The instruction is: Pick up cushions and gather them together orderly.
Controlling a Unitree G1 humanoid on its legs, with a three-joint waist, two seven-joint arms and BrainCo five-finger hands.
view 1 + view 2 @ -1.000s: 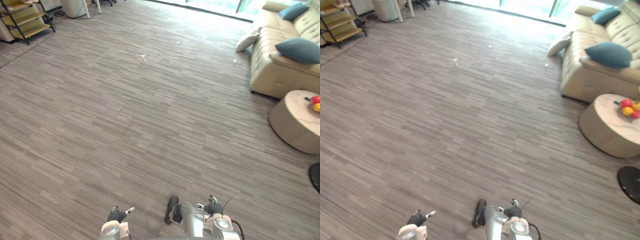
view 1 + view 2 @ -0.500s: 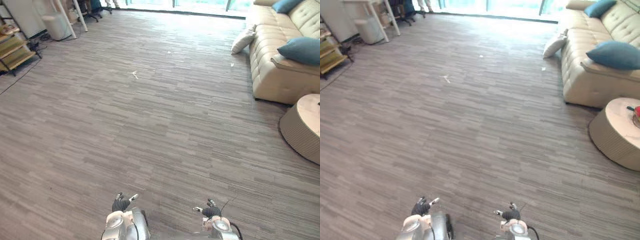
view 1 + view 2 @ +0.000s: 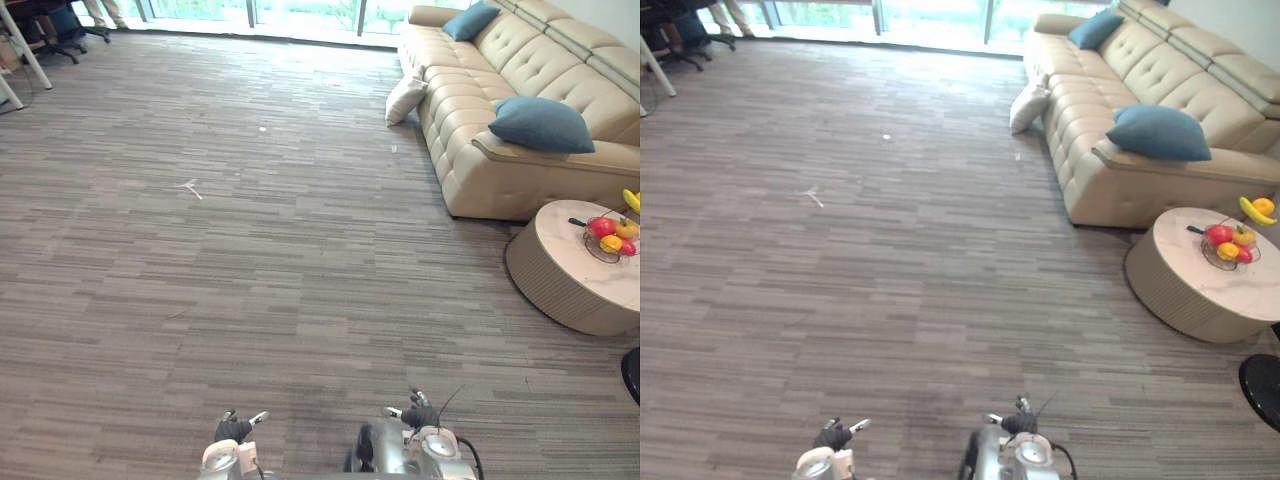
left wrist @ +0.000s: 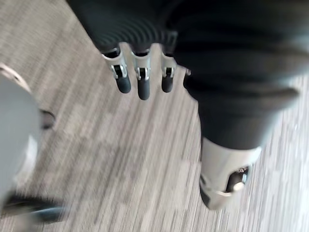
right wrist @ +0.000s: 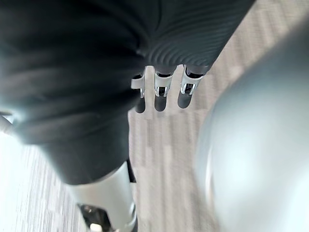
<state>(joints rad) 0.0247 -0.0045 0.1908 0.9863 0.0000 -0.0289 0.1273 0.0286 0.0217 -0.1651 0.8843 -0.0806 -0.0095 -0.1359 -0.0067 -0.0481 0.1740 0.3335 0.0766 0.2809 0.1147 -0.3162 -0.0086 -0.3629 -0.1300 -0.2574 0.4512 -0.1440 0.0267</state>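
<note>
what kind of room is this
Most likely a living room or lounge: a beige sofa with a blue cushion on it, a cream cushion on the floor beside it, and a round low table holding a basket of fruit.

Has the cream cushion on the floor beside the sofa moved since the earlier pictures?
No. The cream cushion leans against the front of the sofa just as before. The whole view has shifted, so the camera turned, not the cushion.

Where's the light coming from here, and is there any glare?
Left eye view: daylight enters through the far glass windows and bleaches the grey striped floor below them. Right eye view: the same glare lies along the floor's far edge, past the white cushion beside the beige leather sofa.
</note>
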